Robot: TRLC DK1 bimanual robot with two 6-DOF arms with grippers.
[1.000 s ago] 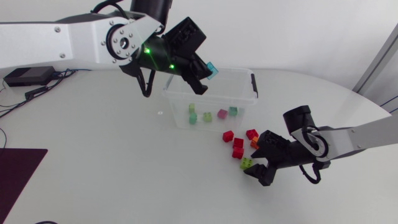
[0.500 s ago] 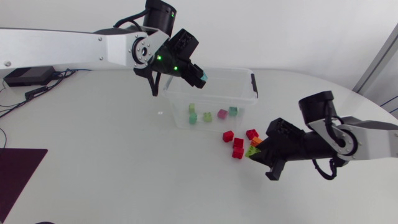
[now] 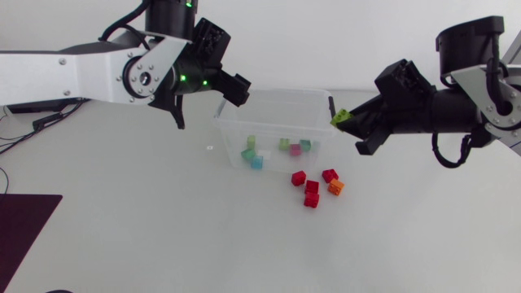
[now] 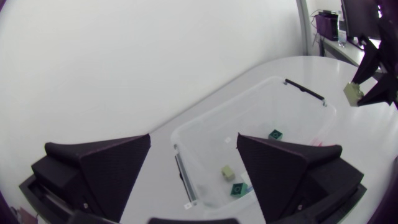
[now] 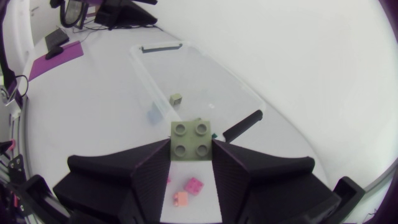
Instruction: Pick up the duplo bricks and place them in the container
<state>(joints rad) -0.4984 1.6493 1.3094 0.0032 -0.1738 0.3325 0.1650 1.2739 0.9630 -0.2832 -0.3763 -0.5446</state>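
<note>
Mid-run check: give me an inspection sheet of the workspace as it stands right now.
Surface: white table, no spills seen.
Job's things: clear container holds several small bricks; four red bricks and an orange brick lie on the table beside it.
Clutter: dark mat and black box at the table's left edge.
Grippers: left gripper open, empty, by the container's corner; right gripper shut on a lime brick, held above the table at the container's other end.
Cables: black leads beside the box.
Surroundings: nothing seen.

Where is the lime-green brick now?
Head view: the lime-green brick is pinched in the right gripper, aloft beside the right end of the container.
</note>
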